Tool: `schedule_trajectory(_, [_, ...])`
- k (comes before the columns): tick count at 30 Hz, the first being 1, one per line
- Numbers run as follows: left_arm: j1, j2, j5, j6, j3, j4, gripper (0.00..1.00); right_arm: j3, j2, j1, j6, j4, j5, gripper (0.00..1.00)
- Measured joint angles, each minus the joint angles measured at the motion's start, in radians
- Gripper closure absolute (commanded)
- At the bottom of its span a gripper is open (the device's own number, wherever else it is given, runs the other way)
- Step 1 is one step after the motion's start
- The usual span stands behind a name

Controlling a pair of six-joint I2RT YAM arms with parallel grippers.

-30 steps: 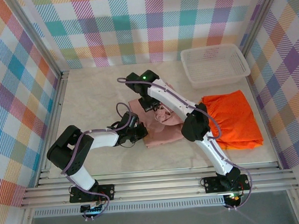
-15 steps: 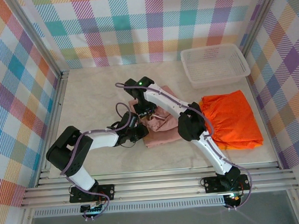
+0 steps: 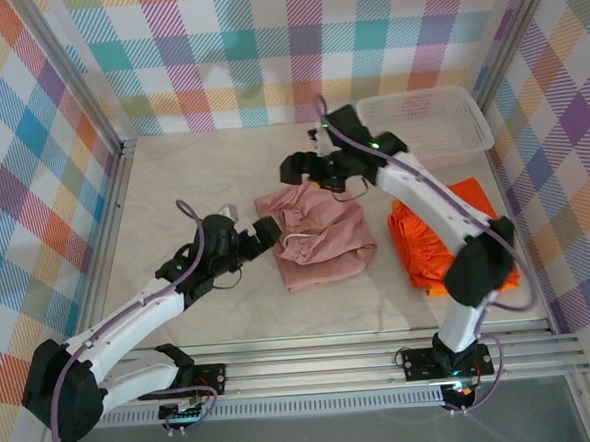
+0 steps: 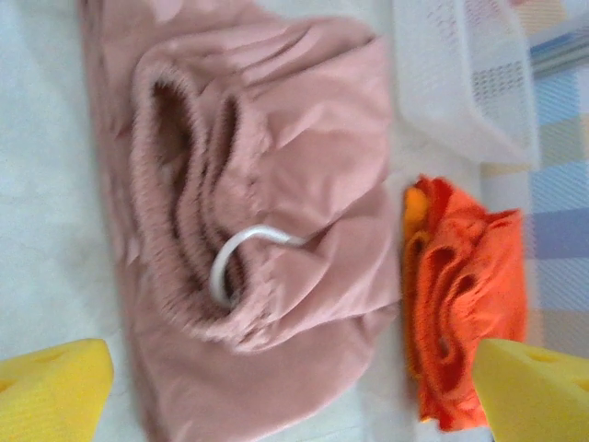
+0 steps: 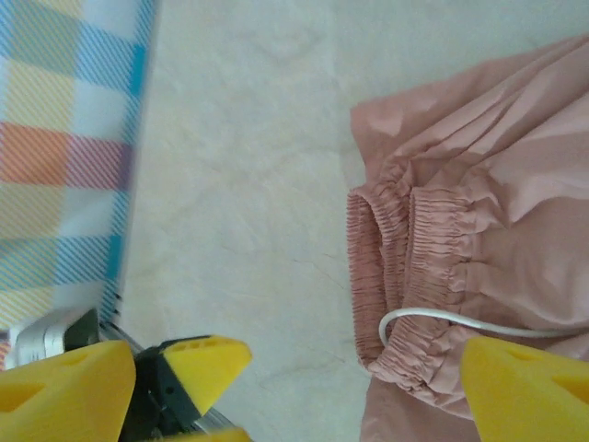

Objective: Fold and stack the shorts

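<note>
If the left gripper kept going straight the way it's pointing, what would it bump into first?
Probably the pink shorts: the open left gripper points at their bunched waistband, though it is well above the table.

Robot lab test cell, aluminium frame rails, plaid backdrop walls

Pink shorts: matt, crinkled cloth, ribbed waistband. Orange shorts: matt cloth, creased. Basket: white plastic mesh, slightly glossy
</note>
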Motion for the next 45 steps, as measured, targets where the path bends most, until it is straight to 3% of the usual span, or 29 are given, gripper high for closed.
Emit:
schedule_trajectory(3, [0.065,0.123,0.076,0.017,0.145,-0.026,0.12,-0.209,-0.130,-0.004,0.053,0.133,-0.001,0.10])
schedule_trajectory(6, [0.091,0.285,0.126,0.061,0.314,-0.082,0.21,-0.356,-0.159,0.002,0.080,0.198,0.023,0.11])
schedule_trajectory(15, [0.092,0.658,0.279,0.106,0.610,-0.119,0.18,-0.579,-0.159,-0.023,0.111,0.301,0.064,0.08])
schedule_trajectory(24, [0.096,0.893,0.344,0.085,0.663,-0.048,0.17,-0.718,-0.099,-0.158,0.177,0.459,-0.014,0.07])
schedule_trajectory(35, [0.196,0.825,0.352,0.085,0.432,0.113,0.17,-0.865,-0.078,-0.185,0.222,0.542,-0.080,0.08])
schedule_trajectory(41, [0.235,0.759,0.309,0.143,0.412,0.040,0.20,-0.874,-0.063,-0.189,0.240,0.588,-0.117,0.08])
schedule_trajectory(45, [0.245,0.727,0.248,0.206,0.445,-0.078,0.27,-0.874,-0.056,-0.190,0.249,0.604,-0.138,0.08])
